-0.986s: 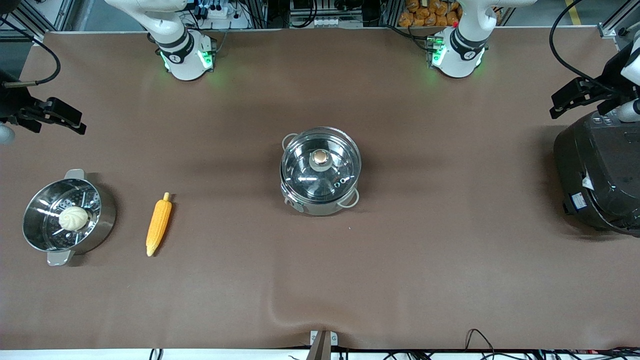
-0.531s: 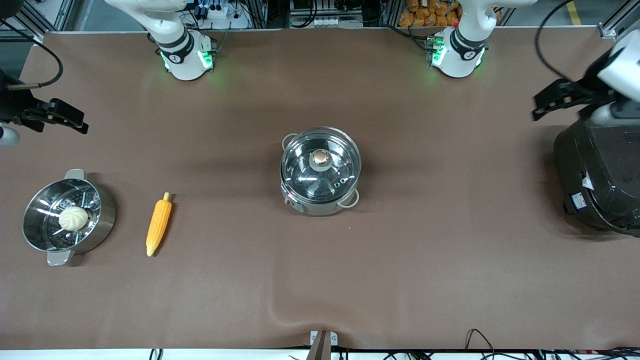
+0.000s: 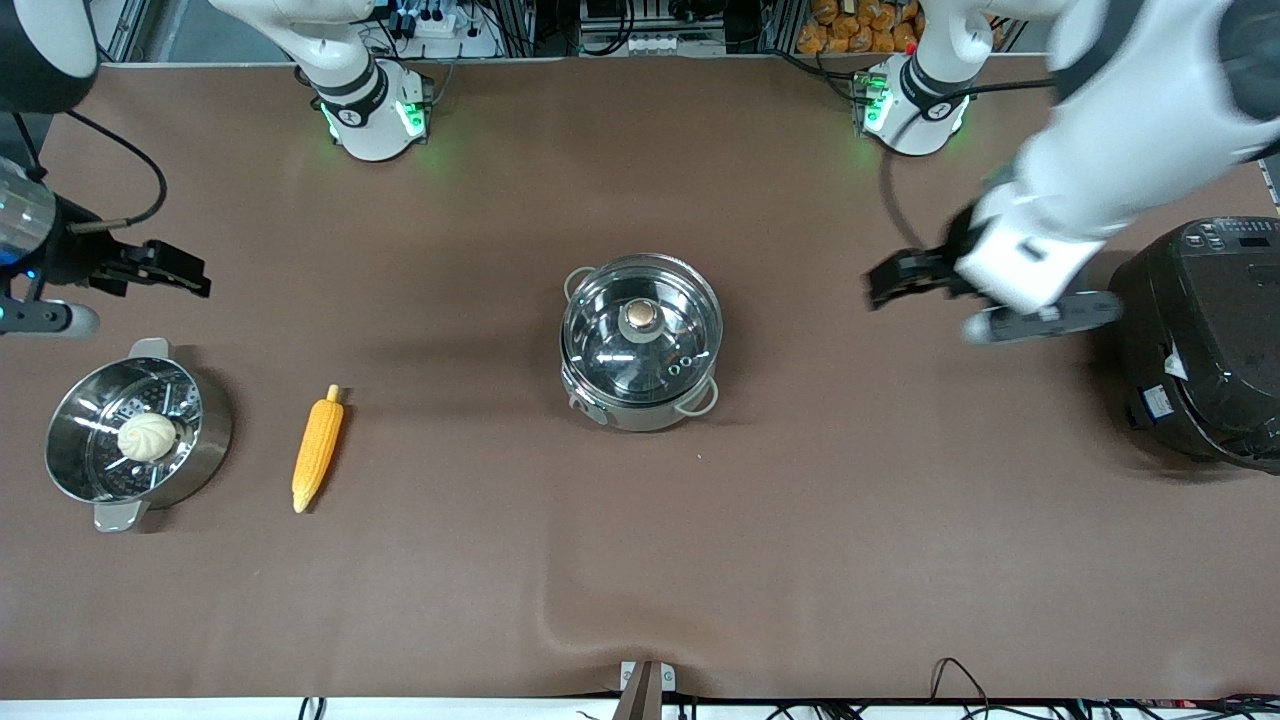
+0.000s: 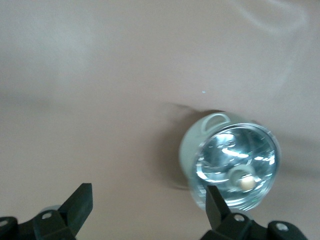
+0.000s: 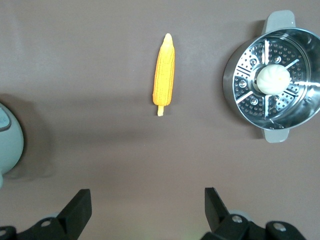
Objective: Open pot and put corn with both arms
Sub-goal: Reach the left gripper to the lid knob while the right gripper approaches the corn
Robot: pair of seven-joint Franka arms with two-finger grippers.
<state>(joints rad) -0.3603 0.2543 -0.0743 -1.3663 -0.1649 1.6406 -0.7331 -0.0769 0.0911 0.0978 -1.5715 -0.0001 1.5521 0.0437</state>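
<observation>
Pale green pot (image 3: 641, 343) wears its glass lid; ribbed tapered corn (image 3: 317, 449) lies apart; both tools spread.

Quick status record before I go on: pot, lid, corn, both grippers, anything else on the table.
pot: mid-table, closed
lid: on pot, knob untouched
corn: flat on table, between pot and steamer, toward right arm's end
left gripper: open, empty, over bare table between pot and rice cooker
right gripper: open, empty, over table near steamer
steamer: holds bun
rice cooker: at left arm's end
</observation>
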